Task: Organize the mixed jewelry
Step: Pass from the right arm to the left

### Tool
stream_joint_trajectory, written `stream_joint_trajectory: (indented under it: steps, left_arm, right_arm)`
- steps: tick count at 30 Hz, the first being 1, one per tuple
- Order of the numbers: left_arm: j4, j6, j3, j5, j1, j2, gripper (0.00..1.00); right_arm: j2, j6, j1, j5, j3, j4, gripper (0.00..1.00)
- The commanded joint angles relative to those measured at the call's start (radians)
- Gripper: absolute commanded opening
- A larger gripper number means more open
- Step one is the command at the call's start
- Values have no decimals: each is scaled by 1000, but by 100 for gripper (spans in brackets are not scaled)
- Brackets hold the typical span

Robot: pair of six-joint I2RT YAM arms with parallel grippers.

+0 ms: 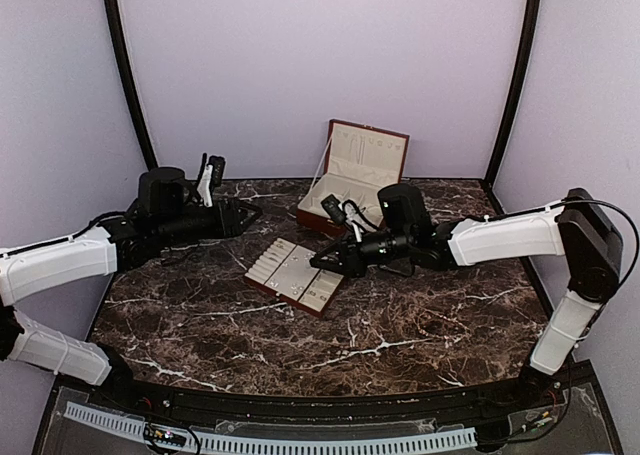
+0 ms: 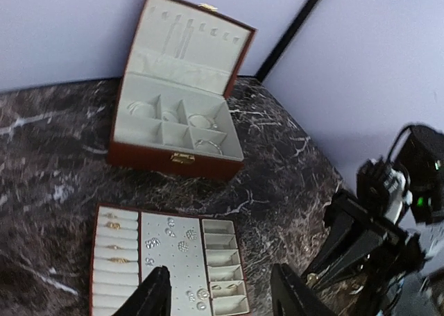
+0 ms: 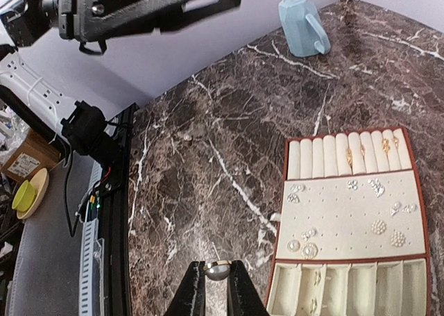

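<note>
The right gripper (image 1: pixel 317 262) has its fingers pressed nearly together, pinching a small silvery piece (image 3: pixel 218 269) between the tips. It looks like a rounded metal loop, though it is too small to name for certain. The tips hang above the marble table (image 1: pixel 420 335), just beside the edge of the tray (image 1: pixel 268 283) rather than over its compartments.

The left gripper (image 2: pixel 220 271) has its fingers (image 2: pixel 154 294) spread wide with nothing between them and touching nothing. It is held in the air to the left of the tray, well apart from the right gripper.

The rest of the mixed jewelry (image 3: pixel 378 227) lies mostly in the cream-lined tray at the middle of the table. Gold rings (image 3: pixel 361 153) are tucked between the ring rolls at one end. Sparkling studs are scattered over the flat perforated pad in the middle. A few tiny pieces (image 3: pixel 316 278) sit in the row of small compartments at the other end.

Just beyond the tray, at the far centre, stands the red-brown jewelry box (image 2: pixel 173 160), its lid upright. Thin silvery hoops (image 2: pixel 202 121) lie in several of its compartments.
</note>
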Motion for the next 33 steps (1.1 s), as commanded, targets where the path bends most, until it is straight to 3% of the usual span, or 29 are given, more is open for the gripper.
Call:
stream_joint_trajectory:
  steps: [1, 4, 6, 12, 33]
  left_arm:
    - [-81, 645, 14, 216, -39, 2, 52]
    - [-72, 916, -8, 141, -167, 7, 49]
    - [-54, 974, -31, 88, -220, 14, 47]
    - [82, 1010, -74, 32, -296, 41, 39]
    - [157, 1114, -27, -81, -396, 208, 26]
  right_arm:
    - [-40, -38, -7, -56, 4, -159, 10]
    - [-54, -41, -6, -40, 22, -232, 10]
    - [-58, -41, -6, -29, 33, -268, 10]
    - [-59, -37, -6, -32, 49, -317, 10]
    - [-34, -60, 7, -77, 97, -362, 10]
